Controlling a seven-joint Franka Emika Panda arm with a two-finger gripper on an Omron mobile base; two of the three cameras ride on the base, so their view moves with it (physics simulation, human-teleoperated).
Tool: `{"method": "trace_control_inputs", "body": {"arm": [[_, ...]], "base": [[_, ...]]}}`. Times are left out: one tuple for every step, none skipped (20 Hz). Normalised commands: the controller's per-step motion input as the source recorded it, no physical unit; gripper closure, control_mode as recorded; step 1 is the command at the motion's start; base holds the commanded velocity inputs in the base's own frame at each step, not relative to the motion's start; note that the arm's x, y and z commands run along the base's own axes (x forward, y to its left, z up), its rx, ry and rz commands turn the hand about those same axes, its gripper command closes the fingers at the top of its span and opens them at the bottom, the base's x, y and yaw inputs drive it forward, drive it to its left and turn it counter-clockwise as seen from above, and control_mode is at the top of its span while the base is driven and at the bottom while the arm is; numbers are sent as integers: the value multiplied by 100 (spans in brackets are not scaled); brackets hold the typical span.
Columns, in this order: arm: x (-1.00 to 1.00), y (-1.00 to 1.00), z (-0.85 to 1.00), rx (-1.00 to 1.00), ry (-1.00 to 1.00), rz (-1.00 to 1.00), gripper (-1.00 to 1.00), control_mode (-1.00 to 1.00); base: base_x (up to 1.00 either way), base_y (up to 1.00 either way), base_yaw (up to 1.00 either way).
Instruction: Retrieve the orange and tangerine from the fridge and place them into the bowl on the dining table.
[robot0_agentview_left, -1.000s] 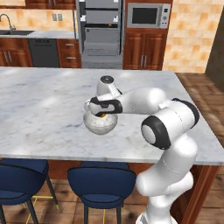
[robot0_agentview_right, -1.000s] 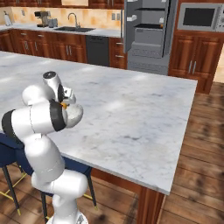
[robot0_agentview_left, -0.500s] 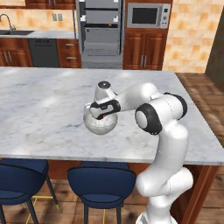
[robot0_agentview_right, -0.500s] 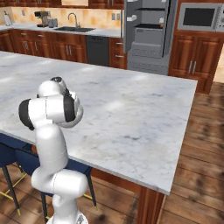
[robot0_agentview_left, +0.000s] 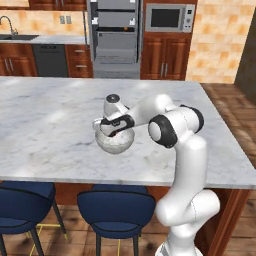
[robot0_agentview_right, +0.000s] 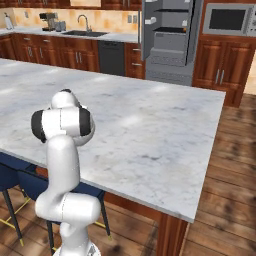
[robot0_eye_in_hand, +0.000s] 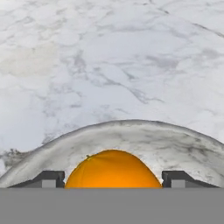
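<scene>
The gripper (robot0_agentview_left: 114, 131) hangs low over the bowl (robot0_agentview_left: 115, 142), which sits on the marble top of the dining table (robot0_agentview_left: 50, 125) near the edge with the dark blue chairs (robot0_agentview_left: 116, 210). In the hand view, the two dark fingertips (robot0_eye_in_hand: 47, 178) stand wide apart on either side of an orange fruit (robot0_eye_in_hand: 113, 169) that lies inside the bowl's (robot0_eye_in_hand: 131, 140) marbled rim; whether it is the orange or the tangerine cannot be told, nor whether the pads touch it. Compared with a second ago, the bowl rests at the same spot on the table, while the arm has folded: the elbow (robot0_agentview_left: 172, 127), which then stood well out toward the table's right end, has swung in closer to the hand, and the upper links now rise more steeply from the base. In the right base view the arm's white elbow (robot0_agentview_right: 62, 125) has moved so that it covers part of the bowl and the hand, which were partly visible earlier. At the back of the kitchen the fridge (robot0_agentview_right: 167, 40) stands with its door open, as before.
</scene>
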Motion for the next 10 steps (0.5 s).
{"method": "trace_control_inputs", "body": {"arm": [[-24, 0, 16, 0, 1, -8, -100, -100], [-29, 0, 31, 0, 2, -8, -100, -100], [-43, 0, 49, 0, 1, -8, -100, -100], [-45, 0, 64, 0, 1, -8, -100, -100], [-46, 0, 74, 0, 0, -8, -100, -100], [-46, 0, 91, 0, 0, -7, -100, -100], [-44, -4, 100, 0, 0, -6, -100, -100], [-46, -7, 100, 0, 0, -5, -100, -100], [-59, -14, 100, 0, -1, -3, -100, -100], [-64, -11, 100, 0, -3, -2, -100, -100]], "base": [[0, 0, 0], [0, 0, 0], [0, 0, 0], [0, 0, 0], [0, 0, 0], [0, 0, 0], [0, 0, 0], [0, 0, 0], [0, 0, 0], [0, 0, 0]]}}
